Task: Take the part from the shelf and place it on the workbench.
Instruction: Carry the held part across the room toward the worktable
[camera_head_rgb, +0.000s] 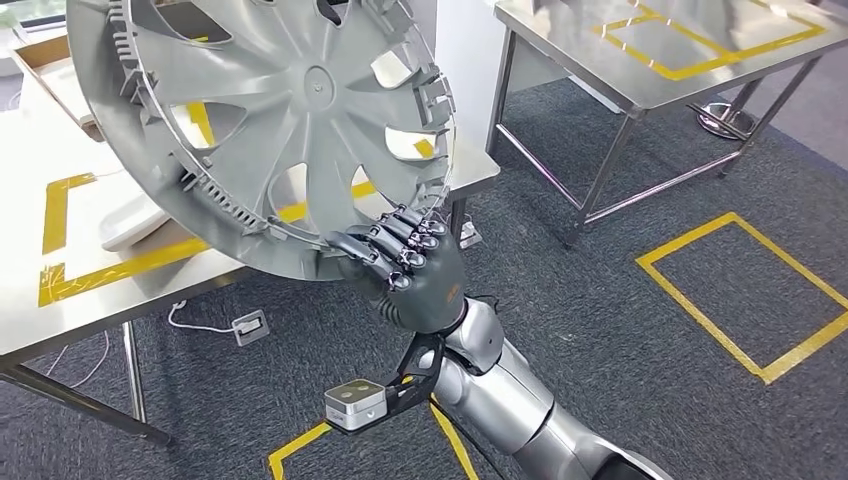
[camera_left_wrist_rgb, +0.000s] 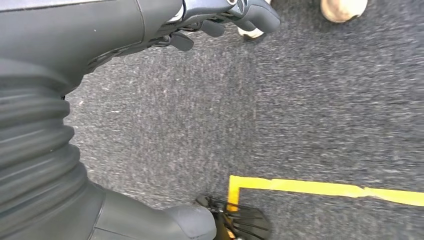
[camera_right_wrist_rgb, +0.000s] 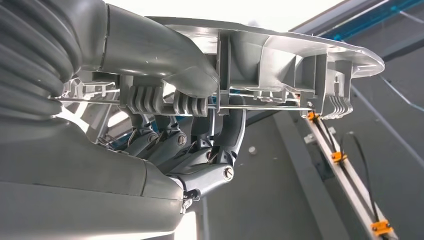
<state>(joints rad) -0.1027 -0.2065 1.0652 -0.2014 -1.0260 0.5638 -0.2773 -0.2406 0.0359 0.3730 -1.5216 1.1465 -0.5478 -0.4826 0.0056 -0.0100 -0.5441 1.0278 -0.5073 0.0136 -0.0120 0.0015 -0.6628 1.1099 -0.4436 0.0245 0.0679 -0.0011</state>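
We've got the hubcap (camera_head_rgb: 270, 110) gripped by its rim in our right hand (camera_head_rgb: 405, 262), off the shelf, above the workbench (camera_head_rgb: 40, 310); placing remains.

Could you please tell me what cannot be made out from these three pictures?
- Head view: the large silver plastic wheel cover is cut off by the top edge and hides much of the white workbench.
- Right wrist view: the right hand gripping the rim hides its contact.
- Left wrist view: the left hand is cut off; hold unclear.
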